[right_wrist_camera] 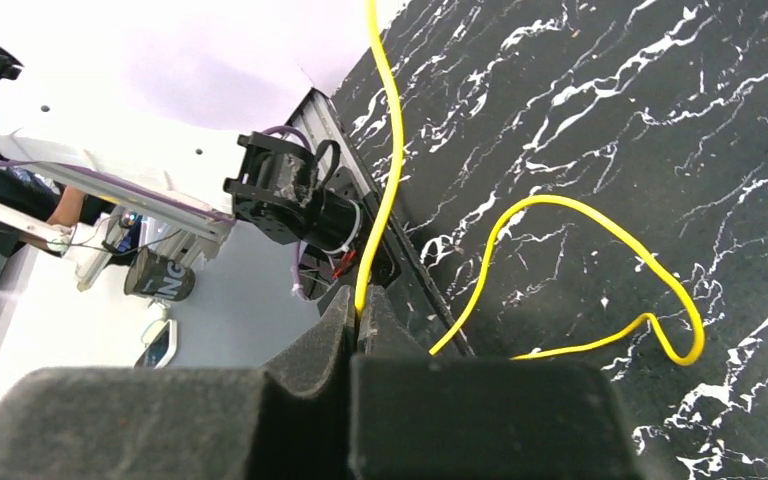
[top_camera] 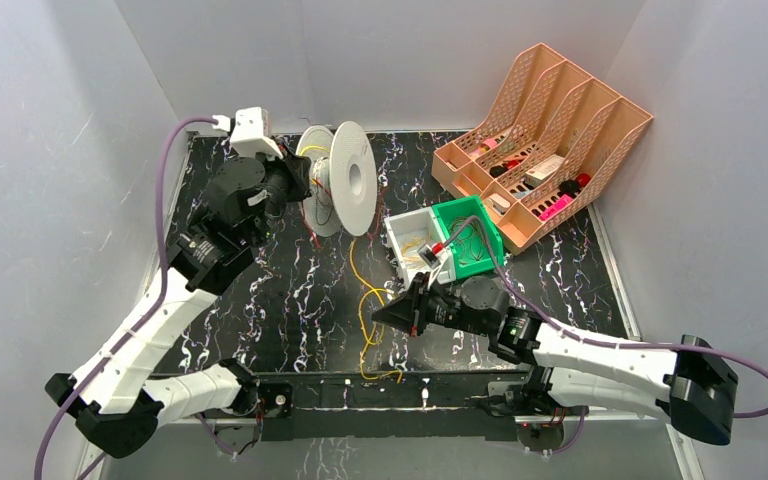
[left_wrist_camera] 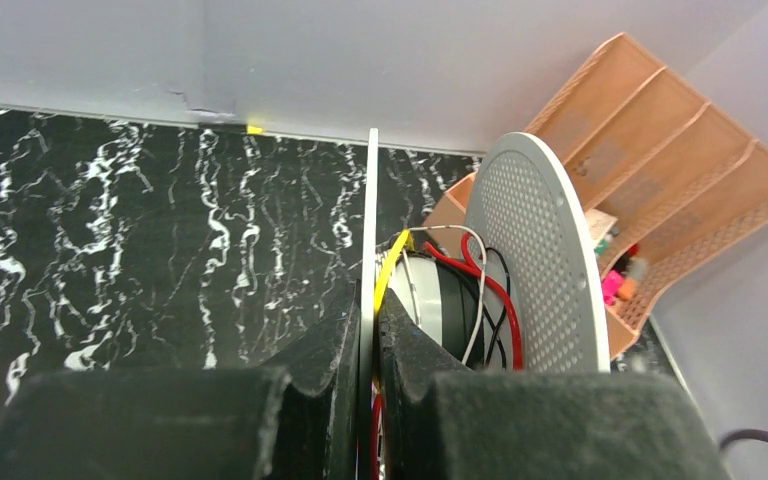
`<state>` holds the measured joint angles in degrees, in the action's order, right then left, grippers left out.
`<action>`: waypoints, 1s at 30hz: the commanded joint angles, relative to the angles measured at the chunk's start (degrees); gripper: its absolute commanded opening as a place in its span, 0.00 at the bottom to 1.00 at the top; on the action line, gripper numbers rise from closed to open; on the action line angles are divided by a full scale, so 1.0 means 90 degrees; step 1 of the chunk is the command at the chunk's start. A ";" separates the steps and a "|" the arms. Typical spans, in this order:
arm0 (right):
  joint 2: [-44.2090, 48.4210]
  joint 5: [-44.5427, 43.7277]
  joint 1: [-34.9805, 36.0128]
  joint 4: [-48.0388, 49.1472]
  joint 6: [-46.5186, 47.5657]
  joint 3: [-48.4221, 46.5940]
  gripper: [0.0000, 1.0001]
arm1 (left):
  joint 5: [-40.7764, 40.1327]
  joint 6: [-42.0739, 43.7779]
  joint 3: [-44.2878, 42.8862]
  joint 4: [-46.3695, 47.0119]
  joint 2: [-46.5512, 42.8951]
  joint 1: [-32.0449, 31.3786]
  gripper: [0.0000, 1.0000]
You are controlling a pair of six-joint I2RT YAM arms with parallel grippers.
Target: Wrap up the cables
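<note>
- Top view: The spool [top_camera: 350, 178] stands on edge at the far centre-left of the tabletop [top_camera: 260, 300].
- The left claw [top_camera: 298, 188] meets the spool's left side.
- The yellow cable [top_camera: 365, 310] lies in loose loops on the tabletop, between the spool and the near edge.
- The right claw [top_camera: 392, 313] sits at these loops, right of centre.
- A white bin [top_camera: 407, 243] and a green bin [top_camera: 472, 235] stand touching each other just behind the right claw. A rack [top_camera: 550, 125] occupies the far right corner.
- Left wrist view: The left claw [left_wrist_camera: 365, 320] is clamped on the thin flange [left_wrist_camera: 371, 200] of the spool [left_wrist_camera: 540, 260], one finger against each face.
- The cable [left_wrist_camera: 392, 265] passes over the hub just beside that flange. A red wire [left_wrist_camera: 480, 280] and a white wire [left_wrist_camera: 477, 300] lie on the hub next to it.
- Right wrist view: The right claw [right_wrist_camera: 360, 310] is fully closed and pinches the cable [right_wrist_camera: 388, 150] between its fingertips.
- From the pinch, the cable rises to the top edge of the view. A further loop lies flat on the tabletop [right_wrist_camera: 610, 100] to the right.
</note>
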<state>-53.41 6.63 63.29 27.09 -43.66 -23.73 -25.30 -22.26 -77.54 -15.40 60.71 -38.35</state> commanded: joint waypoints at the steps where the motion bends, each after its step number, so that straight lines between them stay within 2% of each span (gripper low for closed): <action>1: 0.0272 -0.0527 0.0273 -0.1022 0.0335 -0.0593 0.00 | -0.0550 0.0193 -0.0002 0.0761 -0.0108 0.0032 0.00; 11: 0.0116 -0.0769 0.0767 -0.1919 0.0510 -0.1329 0.00 | -0.1038 0.0706 -0.0088 0.0510 0.0163 0.0032 0.00; 23: -0.0354 -0.0698 0.1036 -0.3438 0.1257 -0.3369 0.00 | -0.1242 0.0816 0.0558 0.0171 0.0436 0.0032 0.00; 30: -0.0774 -0.1385 0.1042 -0.4558 0.1751 -0.4526 0.00 | -0.0980 0.0885 0.1074 0.0019 0.0382 0.0032 0.00</action>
<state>-58.63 -2.17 72.14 -7.90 -32.08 -57.12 -33.74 -15.03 -68.84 -17.65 65.60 -38.35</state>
